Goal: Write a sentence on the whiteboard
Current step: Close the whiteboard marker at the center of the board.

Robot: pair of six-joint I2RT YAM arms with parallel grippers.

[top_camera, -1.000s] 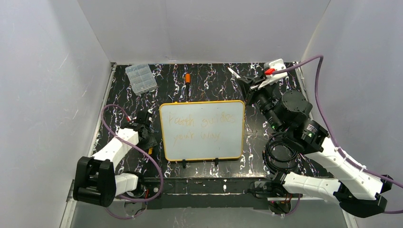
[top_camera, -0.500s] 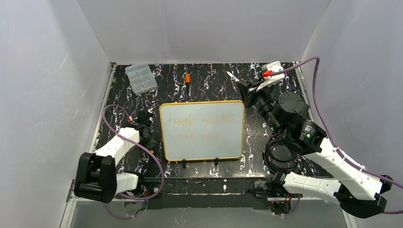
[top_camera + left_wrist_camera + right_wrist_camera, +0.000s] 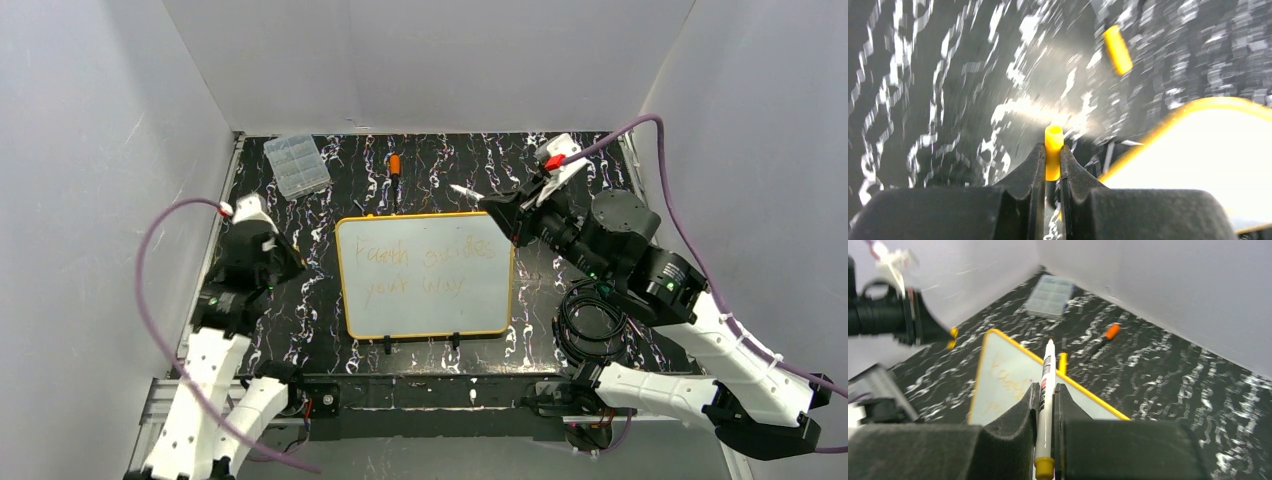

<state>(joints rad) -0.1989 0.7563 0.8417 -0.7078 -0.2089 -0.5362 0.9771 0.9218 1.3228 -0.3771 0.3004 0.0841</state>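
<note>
The whiteboard (image 3: 425, 300) lies flat mid-table, white with a yellow-orange rim. The sentence (image 3: 425, 270) runs over it in two faint orange lines. My right gripper (image 3: 497, 208) hovers over the board's top right corner, shut on a white marker (image 3: 468, 192) that points left. In the right wrist view the marker (image 3: 1048, 375) stands between the fingers (image 3: 1023, 405), over the board (image 3: 1008, 385). My left gripper (image 3: 288, 266) is left of the board, raised, shut on a small yellow cap (image 3: 1053, 142). The board's corner (image 3: 1218, 150) shows at the right of that view.
A clear compartment box (image 3: 296, 165) sits at the back left. An orange-handled screwdriver (image 3: 395, 168) lies behind the board. A short yellow cylinder (image 3: 1062, 362) lies by the board's top rim and also shows in the left wrist view (image 3: 1117, 49). Coiled cable (image 3: 590, 320) lies right of the board.
My left arm has risen from low beside the board's left edge, its gripper now shut. My right gripper has carried the marker left toward the board's top right corner.
</note>
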